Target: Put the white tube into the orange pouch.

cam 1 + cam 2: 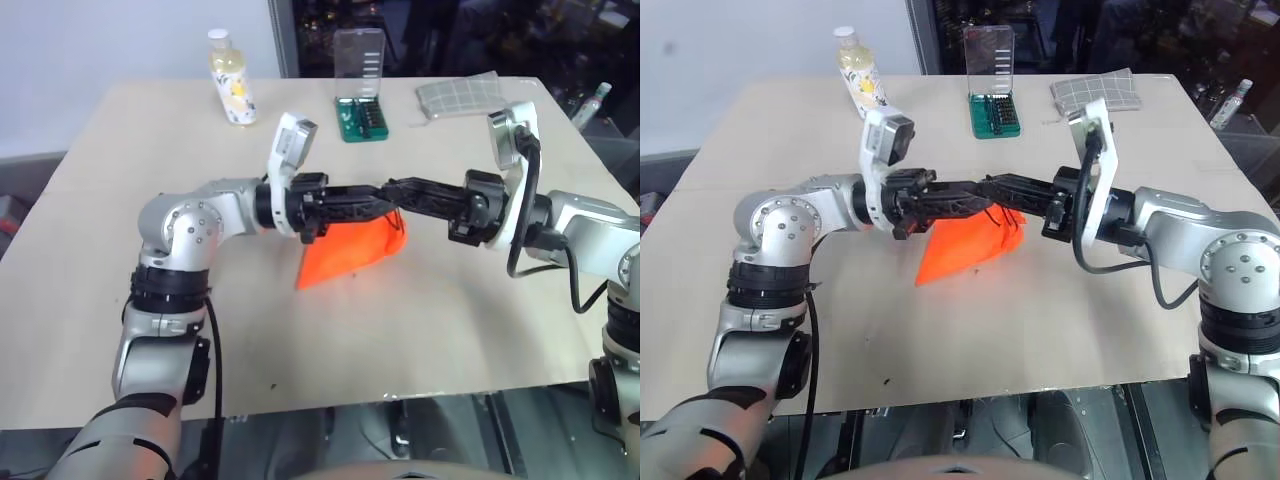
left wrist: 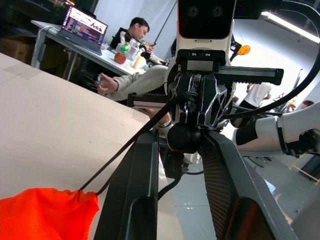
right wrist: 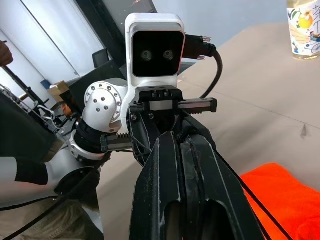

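Both arms meet level above the table's middle: the left gripper (image 1: 375, 203), fingers part spread, and the right gripper (image 1: 395, 190), fingers pressed together on the dark cord (image 2: 127, 147), hold the orange pouch (image 1: 345, 255) hanging between them. This is probably to keep its mouth closed or drawn up. I cannot make out the white tube; it may already be inside.

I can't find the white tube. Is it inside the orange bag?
Can't tell. The orange pouch hangs above the table, and its fabric hides whatever is inside. The left gripper and right gripper meet over its top, pulling its dark cord.
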